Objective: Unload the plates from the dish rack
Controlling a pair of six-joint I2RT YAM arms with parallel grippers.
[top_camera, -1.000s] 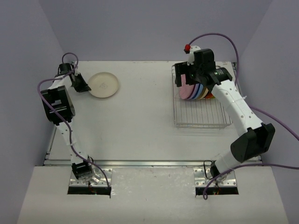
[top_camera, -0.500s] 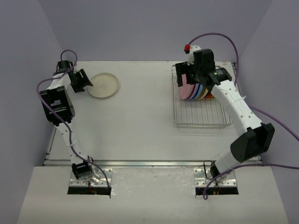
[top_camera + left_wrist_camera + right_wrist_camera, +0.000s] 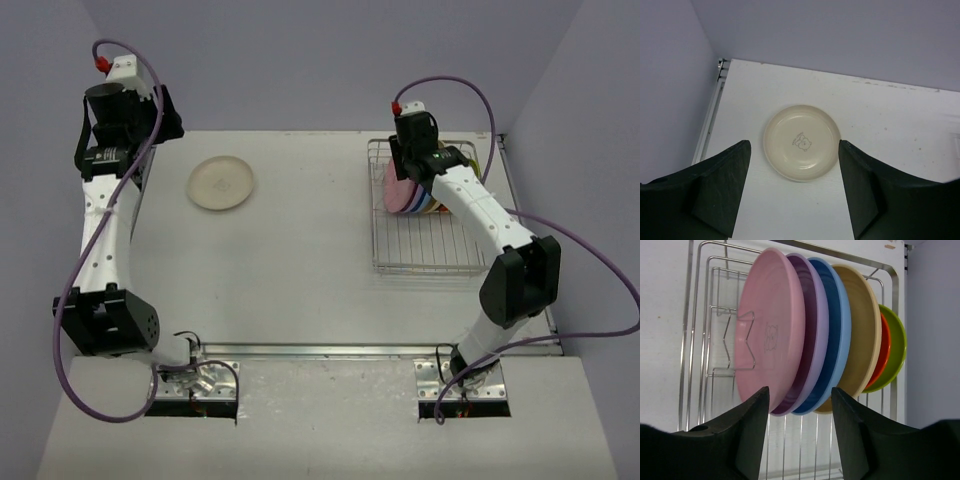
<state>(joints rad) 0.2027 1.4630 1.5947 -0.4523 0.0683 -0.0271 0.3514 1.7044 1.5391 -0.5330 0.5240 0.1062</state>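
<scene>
Room: pale lavender walls [image 3: 330, 60] close in one white table [image 3: 300, 270] on three sides.
Arms: two. The left arm [image 3: 100, 230] now rears high over the far-left corner, where a second ago it lay low beside the cream plate. The right arm [image 3: 490, 215] has folded in closer over the rack.
Dish rack: one silver wire dish rack [image 3: 430, 255], at the far right of the table.
Plates in the rack: six show, standing on edge in one row: pink plate [image 3: 770, 330], lavender plate [image 3: 815, 340], blue plate [image 3: 837, 340], tan plate [image 3: 862, 330], orange plate [image 3: 884, 350], lime green plate [image 3: 897, 345]. Whether another hides among them cannot be told.
Plate on the table: one cream plate [image 3: 801, 142], lying flat at the far left, well apart from the rack, in the same spot as before.
Left gripper [image 3: 792, 145]: fingers apart with nothing between them, high above the cream plate. A second ago it sat at that plate's rim.
Right gripper [image 3: 800, 392]: fingers apart, close to the near rims of the pink, lavender and blue plates. Whether it touches one cannot be told.
</scene>
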